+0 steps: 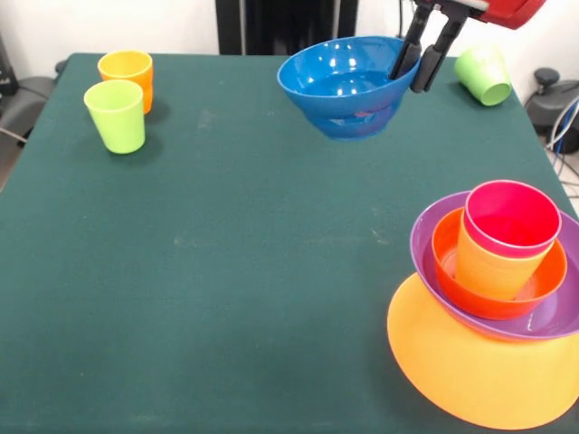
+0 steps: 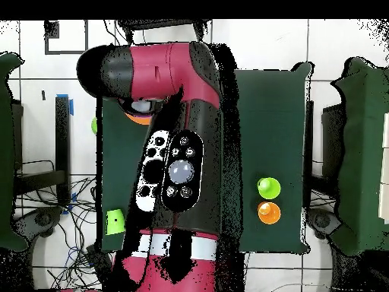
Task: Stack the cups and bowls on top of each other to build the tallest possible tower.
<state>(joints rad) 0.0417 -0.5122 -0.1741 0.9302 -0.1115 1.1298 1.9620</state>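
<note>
My gripper (image 1: 418, 74) is shut on the right rim of the small blue bowl (image 1: 344, 86), one finger inside and one outside, and holds it tilted at the table's far side. The tower stands at the near right: a large orange-yellow bowl (image 1: 470, 371) lowest, then a purple bowl (image 1: 432, 237), a red-orange bowl (image 1: 450, 262), a yellow-orange cup (image 1: 487, 269) and a red cup (image 1: 511, 217) nested in it. An orange cup (image 1: 127, 72) and a lime green cup (image 1: 116, 116) stand upright at the far left. A green cup (image 1: 484, 74) lies on its side at the far right.
In the overhead view the arm (image 2: 171, 152) covers the gripper, the blue bowl and most of the tower. The lime green cup (image 2: 268, 187), the orange cup (image 2: 268, 212) and the green cup (image 2: 115, 221) show there. Cables lie beyond the table's right edge (image 1: 552, 154).
</note>
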